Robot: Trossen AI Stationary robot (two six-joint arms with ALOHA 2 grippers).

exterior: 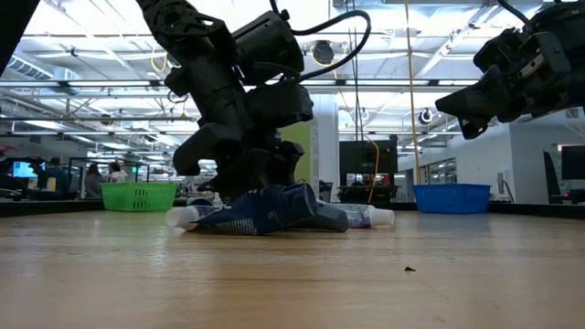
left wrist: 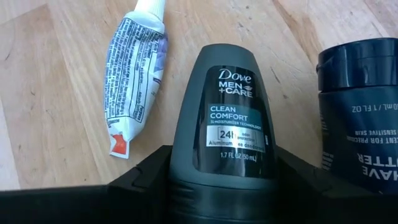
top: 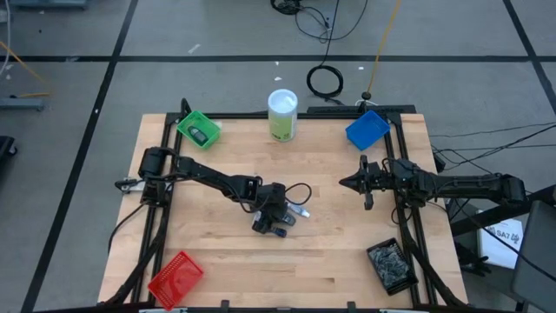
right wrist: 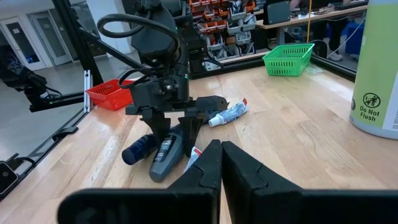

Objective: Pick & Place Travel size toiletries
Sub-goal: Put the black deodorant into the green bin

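Note:
Several toiletries lie in a heap at mid-table [top: 280,222]: a dark grey Dove roll-on bottle [left wrist: 227,112] [right wrist: 165,155], a dark blue bottle [left wrist: 360,118] [right wrist: 138,149] beside it, and two blue-and-white tubes [left wrist: 134,68] [right wrist: 229,114]. My left gripper [top: 274,216] [right wrist: 174,127] stands over the heap, pointing down, shut on the grey bottle. My right gripper [top: 352,183] [right wrist: 217,158] hovers shut above the table's right part, well away from the heap. One dark item lies in the green bin [top: 198,129]. My left gripper pinches the grey roll-on bottle between its two fingers [left wrist: 143,177], one on each side of its lower body [left wrist: 217,180] just under the label. The fingers come from above and lie across the bottle. The bottle lies flat on the table among the other items.
A tall white-and-green canister [top: 282,115] stands at the far edge between the green bin and a blue bin [top: 367,129]. A red bin [top: 176,278] sits at the near left corner, a black tray of small parts [top: 393,263] at the near right. Bare wood lies between.

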